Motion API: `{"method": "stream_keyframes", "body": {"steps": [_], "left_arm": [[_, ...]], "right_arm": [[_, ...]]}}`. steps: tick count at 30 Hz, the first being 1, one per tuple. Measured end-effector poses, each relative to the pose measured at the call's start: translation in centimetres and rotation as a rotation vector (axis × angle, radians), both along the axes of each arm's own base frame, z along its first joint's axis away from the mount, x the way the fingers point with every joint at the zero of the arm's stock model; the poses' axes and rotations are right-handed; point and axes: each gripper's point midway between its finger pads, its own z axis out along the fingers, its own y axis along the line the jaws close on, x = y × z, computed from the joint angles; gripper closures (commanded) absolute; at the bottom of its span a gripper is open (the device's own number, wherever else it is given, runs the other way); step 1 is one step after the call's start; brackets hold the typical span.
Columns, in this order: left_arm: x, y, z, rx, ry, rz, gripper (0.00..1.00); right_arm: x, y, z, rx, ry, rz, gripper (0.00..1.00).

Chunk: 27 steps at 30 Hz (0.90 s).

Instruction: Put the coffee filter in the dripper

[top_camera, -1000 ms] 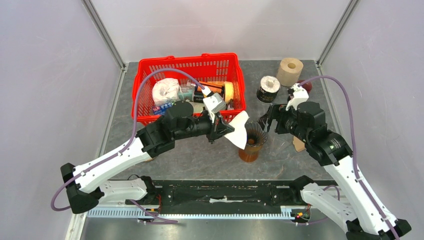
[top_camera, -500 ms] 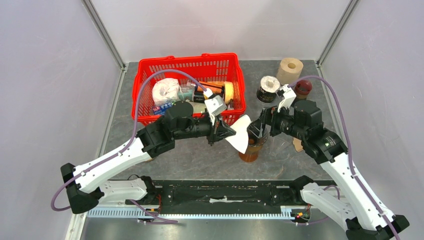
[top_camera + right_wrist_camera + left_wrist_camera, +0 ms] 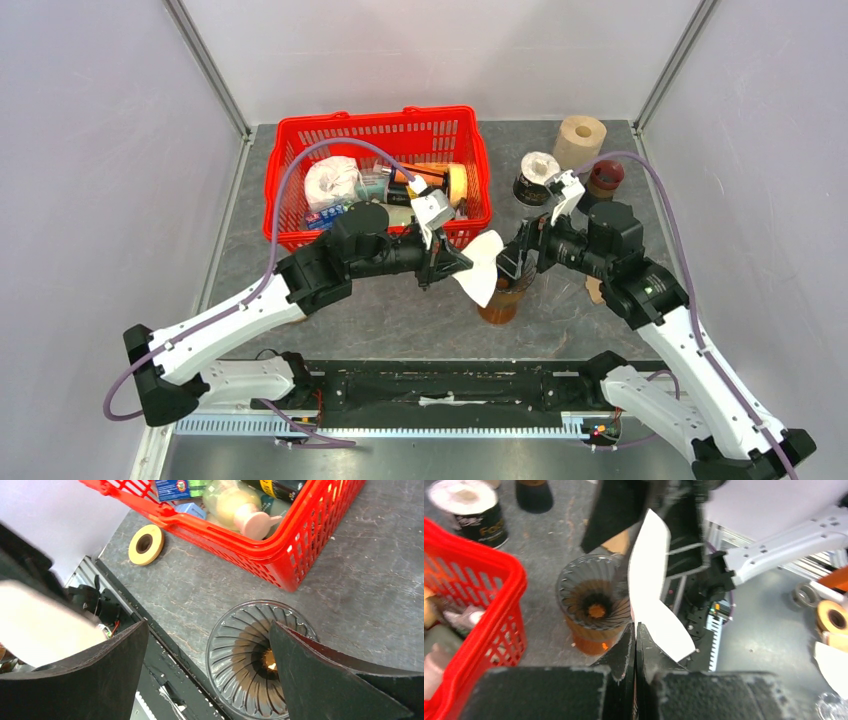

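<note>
coffee filter (image 3: pixel 651 590): white paper, folded flat, held in the air by its lower edge. it stands just beside the dripper's rim and is not inside it.
dripper (image 3: pixel 579 590): dark ribbed glass cone, upright on an amber cup (image 3: pixel 589 642) that stands on the surface (image 3: pixel 400 310), near a corner of the red basket (image 3: pixel 380 114). the cone is bare inside, with no paper in it.
left jaws: clenched on the filter's bottom edge. the sheet fans up and away from them toward the right arm.
right jaws: spread wide with nothing between them. they hang over the dripper, one finger to each side of its mouth in the wrist view. whether they touch the rim, i cannot tell.
done: the filter is off the surface and sits next to the dripper, so the fetching part looks finished.
left to do: the placing itself. the filter has to go over the mouth, go down point first until it seats against the ribs, and then be let go.
progress: past halfway, by my reading, but the step that counts is not yet done.
open question: the filter looks flat, not opened into a cone. it may need spreading, perhaps by the free right jaws, before it will seat.
</note>
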Motion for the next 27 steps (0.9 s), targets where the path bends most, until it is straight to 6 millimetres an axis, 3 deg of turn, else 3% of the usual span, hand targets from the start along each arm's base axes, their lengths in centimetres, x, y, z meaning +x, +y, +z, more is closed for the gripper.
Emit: {"method": "stream_keyframes", "body": {"steps": [7, 15, 27], "left_arm": [[3.5, 0.6, -1.0, 0.035, 0.030, 0.210, 0.98], [5.1, 0.3, -1.6, 0.054, 0.065, 0.298, 0.98], [3.9, -0.1, -1.7, 0.045, 0.082, 0.231, 0.98]], "right_arm": [[-1.6, 0.2, 1.0, 0.033, -0.045, 0.061, 0.03], [-2.1, 0.8, 0.8, 0.045, -0.031, 0.110, 0.03], [-1.0, -0.6, 0.6, 0.013, -0.054, 0.000, 0.03]]}}
